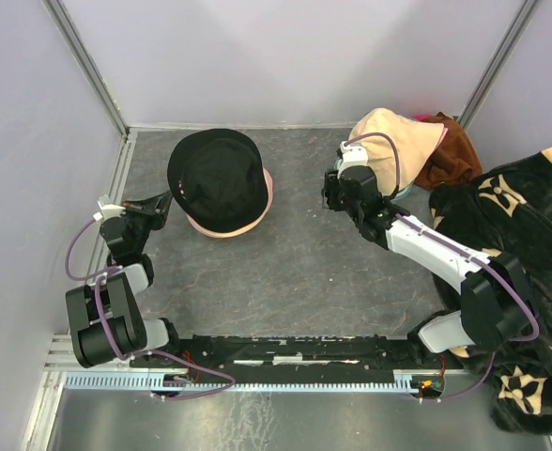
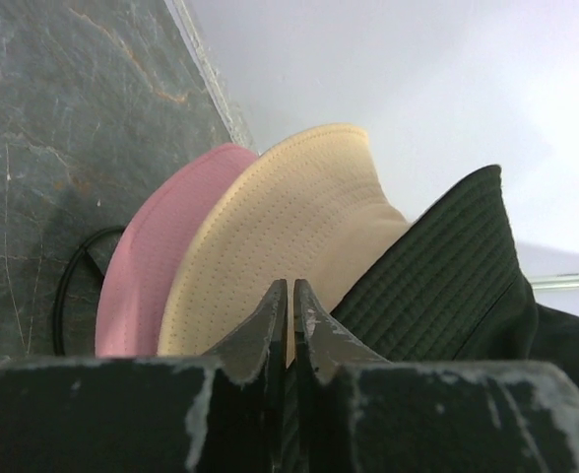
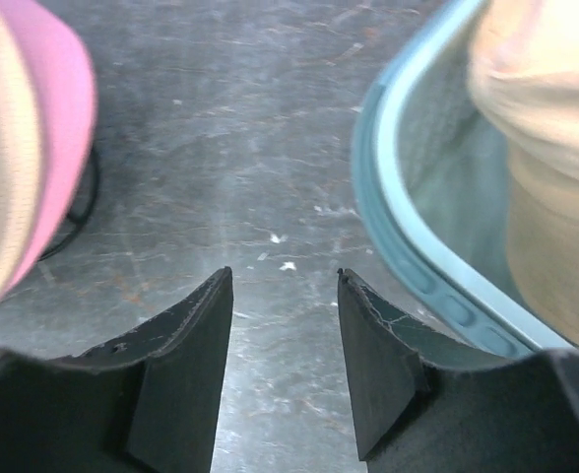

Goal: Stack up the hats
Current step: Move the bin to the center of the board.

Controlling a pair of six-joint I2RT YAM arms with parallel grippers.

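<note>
Top external view: hats (image 1: pixel 220 183) are seen stacked, left gripper (image 2: pixel 290 288) pinched together, right gripper (image 3: pixel 285 281) parted; the beige hat (image 1: pixel 398 136) is already in the stack.

Nothing readable turned up, not a word, brand or number in any view. The black blanket (image 1: pixel 515 221) at the right of the top view showed beige flower-like motifs, but as far as could be told those were ornament only, no letters made out.

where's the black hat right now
Top view: the black hat sits left of centre on the table, piled over a pink hat, just right of the left gripper.
</note>
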